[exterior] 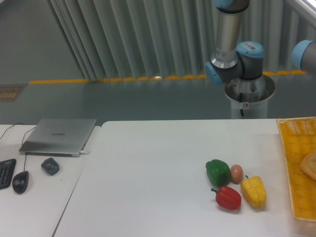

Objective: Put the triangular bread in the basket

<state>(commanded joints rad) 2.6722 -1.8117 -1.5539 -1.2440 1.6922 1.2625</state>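
Note:
The yellow woven basket (pixel 294 163) lies at the table's right edge, partly cut off by the frame. A golden-tan piece of the triangular bread (pixel 310 166) lies inside it at the far right, mostly out of view. Only the robot arm's upper joints (pixel 236 61) show, at the top behind the table. The gripper is out of view.
A green pepper (pixel 217 172), a small tan egg (pixel 237 173), a yellow pepper (pixel 254 191) and a red pepper (pixel 228 197) sit clustered left of the basket. A laptop (pixel 59 136), a mouse (pixel 20 181), a keyboard (pixel 6 173) and a small dark object (pixel 50 166) lie at the left.

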